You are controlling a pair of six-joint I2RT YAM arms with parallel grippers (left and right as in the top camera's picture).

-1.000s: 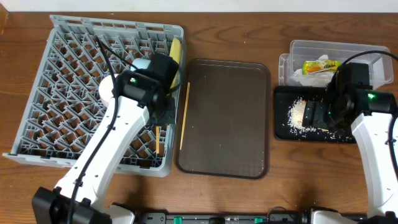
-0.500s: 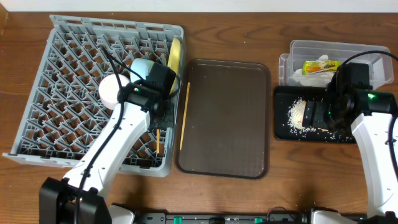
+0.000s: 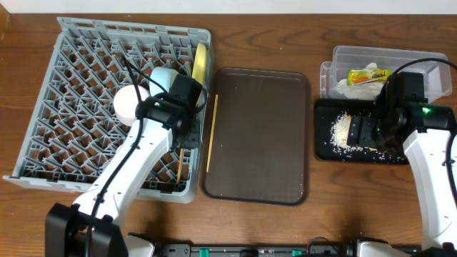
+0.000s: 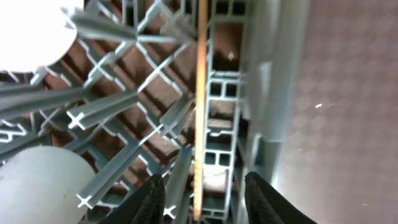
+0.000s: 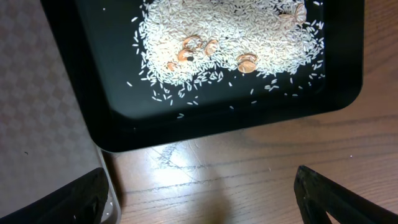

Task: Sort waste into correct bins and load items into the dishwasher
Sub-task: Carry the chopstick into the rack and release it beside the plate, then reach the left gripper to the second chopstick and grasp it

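Wooden table (image 3: 321, 228) overhead. Grey dish rack (image 3: 78, 86) at left, brown serving tray (image 3: 260, 135) centre, clear tub (image 3: 421, 57) w/ yellow-green wrapper (image 3: 368, 75) back right, black tray (image 3: 325, 146) w/ rice scraps (image 3: 341, 128) just in front of tub. Yellow plate (image 3: 202, 61), light blue bowl (image 3: 163, 75) and white bowl (image 3: 127, 103) sitting in rack. Left arm (image 3: 139, 153) over rack's right edge, above racked chopstick (image 3: 179, 163). Loose chopstick (image 3: 211, 132) on serving tray's left rim, long axis front-to-back, parallel to rack wall, just right of left wrist. Right arm (image 3: 428, 150) well apart, so left arm nearer.

Left wrist: left gripper (image 4: 202, 202) released, jaws apart, gripping nothing. Racked chopstick between them w/o touching, lying along rack's edge, running top to bottom of view.

Right wrist: right gripper (image 5: 211, 193) spread wide, empty, over bare table beside black tray's rim.

Next, prob.: short shift right over rack wall, jaws set across loose chopstick's length.
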